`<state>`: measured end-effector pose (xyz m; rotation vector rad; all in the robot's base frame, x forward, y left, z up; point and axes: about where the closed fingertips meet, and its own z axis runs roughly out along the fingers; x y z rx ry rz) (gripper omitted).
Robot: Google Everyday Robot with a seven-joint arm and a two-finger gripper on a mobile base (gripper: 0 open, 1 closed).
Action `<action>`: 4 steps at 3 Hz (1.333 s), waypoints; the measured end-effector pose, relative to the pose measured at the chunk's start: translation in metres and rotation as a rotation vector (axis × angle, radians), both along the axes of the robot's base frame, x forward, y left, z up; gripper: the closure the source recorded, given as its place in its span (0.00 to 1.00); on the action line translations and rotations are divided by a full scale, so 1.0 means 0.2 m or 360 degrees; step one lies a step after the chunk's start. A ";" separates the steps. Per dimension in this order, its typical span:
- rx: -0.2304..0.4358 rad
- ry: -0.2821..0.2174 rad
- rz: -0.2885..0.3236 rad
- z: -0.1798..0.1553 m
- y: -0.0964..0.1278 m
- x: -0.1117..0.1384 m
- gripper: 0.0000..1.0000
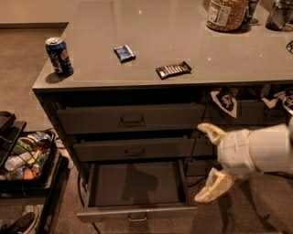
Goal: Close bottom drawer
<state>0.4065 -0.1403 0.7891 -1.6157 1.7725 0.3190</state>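
The bottom drawer point(137, 212) is pulled out wide at the foot of the grey cabinet. Its slim front carries a small centred handle point(137, 217), and its bare flat inside point(137, 183) is empty. My gripper point(207, 162) hangs to the right of the drawer, just past its right side wall. Its cream fingers are spread open and point left, the upper fingertip point(207, 130) at the height of the middle drawer and the lower one point(205, 195) near the bottom drawer's front corner. It holds nothing.
Above are a taller top drawer point(132, 119) and a middle drawer point(134, 149), both slightly ajar. Right-hand drawers have cloth point(225, 101) poking out. On the counter are a soda can point(59, 56), a blue packet point(124, 53), a snack bar point(173, 70) and a jar point(227, 13). A cluttered cart point(27, 160) stands at the left.
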 end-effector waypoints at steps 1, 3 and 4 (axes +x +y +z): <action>0.0089 0.0073 0.0048 -0.34 0.14 -0.06 0.00; 0.0283 0.0316 0.0021 -1.08 0.42 -0.17 0.00; 0.0280 0.0321 0.0028 -1.08 0.43 -0.17 0.00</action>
